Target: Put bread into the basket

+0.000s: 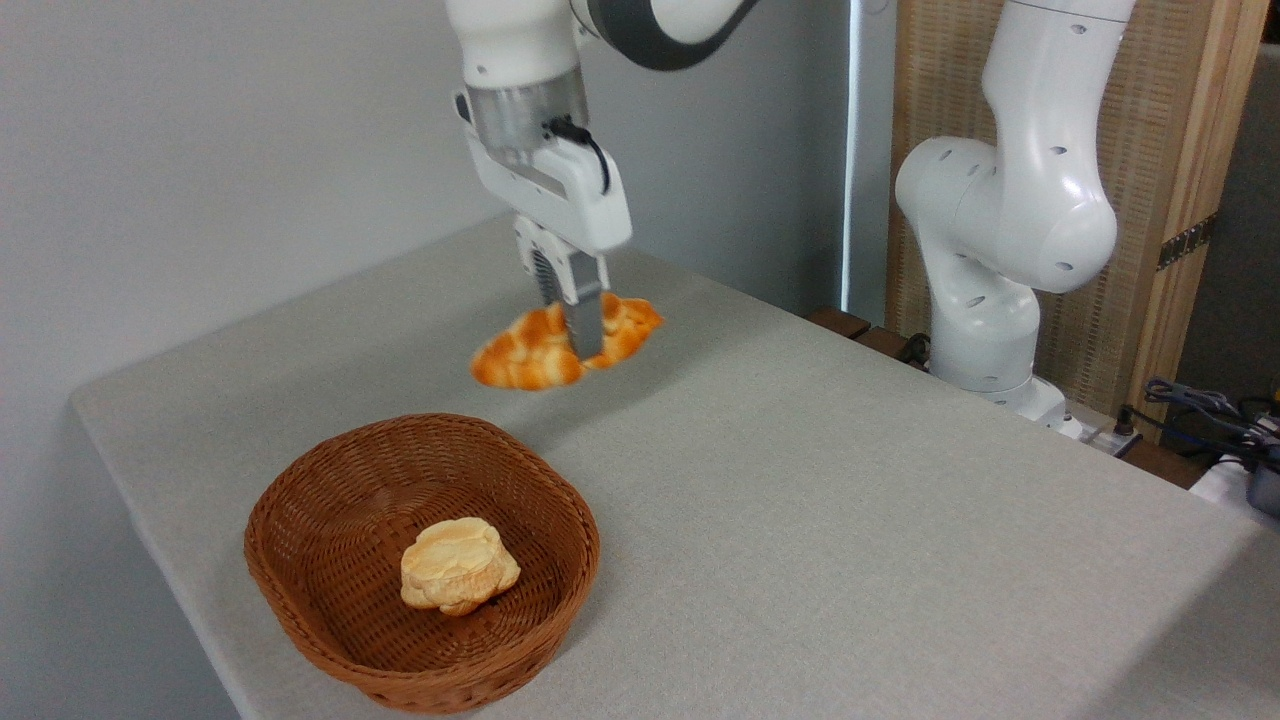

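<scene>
The bread (530,358), an orange-golden braided loaf, hangs in the air above the table, held across its middle. My gripper (575,335) is shut on it, fingers pointing down. The loaf sits above and behind the far right rim of the brown wicker basket (300,590), which stands near the table's left edge.
A pale cream round bun (458,565) lies inside the basket. The grey table (850,500) ends at a left edge close to the basket. The arm's white base (1000,250) stands at the back right, with cables (1200,410) beside it.
</scene>
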Tool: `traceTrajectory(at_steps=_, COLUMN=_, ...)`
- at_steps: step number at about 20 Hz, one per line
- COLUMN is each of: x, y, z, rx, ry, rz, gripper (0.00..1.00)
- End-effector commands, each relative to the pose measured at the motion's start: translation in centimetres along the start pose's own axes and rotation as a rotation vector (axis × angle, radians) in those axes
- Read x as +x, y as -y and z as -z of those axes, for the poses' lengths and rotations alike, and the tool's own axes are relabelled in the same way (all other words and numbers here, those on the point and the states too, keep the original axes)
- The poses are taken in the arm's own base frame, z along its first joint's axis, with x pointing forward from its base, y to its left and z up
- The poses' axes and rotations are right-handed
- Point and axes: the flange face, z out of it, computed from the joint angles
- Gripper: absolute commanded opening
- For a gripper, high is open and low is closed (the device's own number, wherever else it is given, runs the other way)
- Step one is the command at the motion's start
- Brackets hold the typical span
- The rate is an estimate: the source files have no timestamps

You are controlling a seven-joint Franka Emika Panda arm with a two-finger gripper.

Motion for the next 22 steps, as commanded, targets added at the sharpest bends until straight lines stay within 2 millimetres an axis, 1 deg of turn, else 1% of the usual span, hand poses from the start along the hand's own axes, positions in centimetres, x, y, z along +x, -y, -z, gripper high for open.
traceTrajectory(at_steps=1, x=4.0, y=3.3, z=1.4, rx=0.029, ry=-0.109, rz=0.029, gripper=0.19)
traceTrajectory(at_steps=2, x=4.9, y=4.1, z=0.9, rx=0.034, ry=-0.141, rz=0.040, gripper=0.28)
traceTrajectory(at_steps=3, x=5.6, y=4.9, z=0.2, rx=0.044, ry=-0.171, rz=0.051, gripper=0.45)
traceTrajectory(at_steps=4, x=6.5, y=5.6, z=-0.9, rx=0.055, ry=-0.190, rz=0.055, gripper=0.64)
traceTrajectory(at_steps=5, x=7.3, y=6.3, z=-1.7, rx=0.076, ry=-0.219, rz=0.060, gripper=0.79)
traceTrajectory(at_steps=6, x=7.9, y=6.9, z=-2.2, rx=0.099, ry=-0.253, rz=0.067, gripper=0.86)
traceTrajectory(at_steps=7, x=8.3, y=7.8, z=-2.9, rx=0.111, ry=-0.279, rz=0.082, gripper=0.88)
traceTrajectory(at_steps=9, x=8.0, y=9.8, z=-3.3, rx=0.126, ry=-0.346, rz=0.136, gripper=0.90)
traceTrajectory(at_steps=11, x=8.3, y=10.5, z=-3.6, rx=0.134, ry=-0.388, rz=0.160, gripper=0.93)
traceTrajectory(at_steps=14, x=8.5, y=11.0, z=-4.7, rx=0.139, ry=-0.381, rz=0.159, gripper=1.00)
traceTrajectory(at_steps=16, x=8.2, y=11.4, z=-4.8, rx=0.144, ry=-0.377, rz=0.161, gripper=1.00)
traceTrajectory(at_steps=22, x=7.9, y=11.4, z=-4.8, rx=0.138, ry=-0.370, rz=0.167, gripper=1.00)
